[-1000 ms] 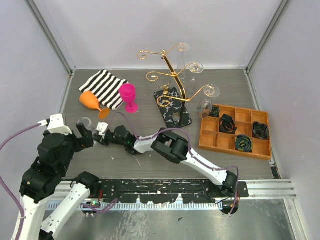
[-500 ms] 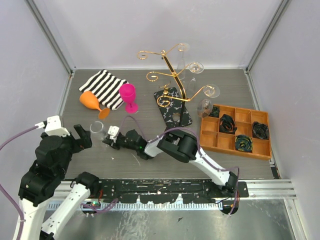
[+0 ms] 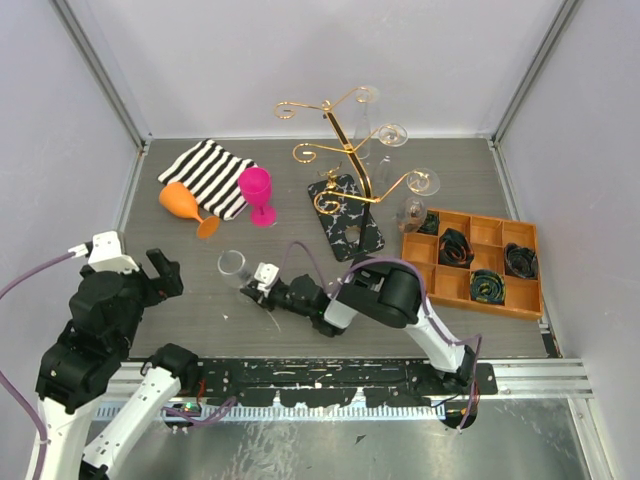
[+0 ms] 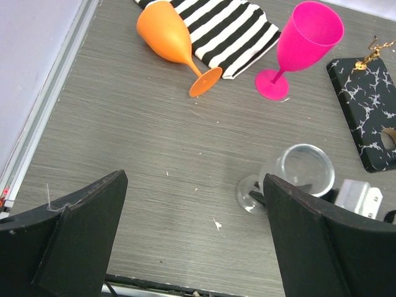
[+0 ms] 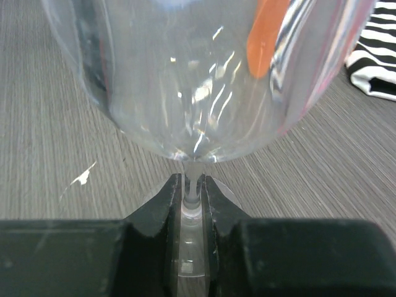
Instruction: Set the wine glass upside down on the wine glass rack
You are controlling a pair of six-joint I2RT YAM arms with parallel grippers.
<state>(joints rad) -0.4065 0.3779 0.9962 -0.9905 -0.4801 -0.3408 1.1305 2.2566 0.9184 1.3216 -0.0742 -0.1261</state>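
Grey wood-grain table (image 3: 500, 170), pale walls (image 3: 300, 60) and aluminium posts (image 3: 100, 70) on 3 sides. My right gripper (image 5: 193, 185) pinches the stem of the clear wine glass (image 3: 232, 263), bowl mouth-up, at the near-left of the surface. It is well apart from the wine glass rack (image 3: 345, 215) (gold wire on a black marbled base) standing toward the back centre. My left gripper (image 4: 195, 216) hovers with jaws spread wide, holding nothing. A striped cloth (image 3: 208, 175), an orange goblet (image 3: 180, 203) on its side and an upright pink goblet (image 3: 256, 190) occupy the far left; an orange compartment tray (image 3: 470, 262) sits at right.
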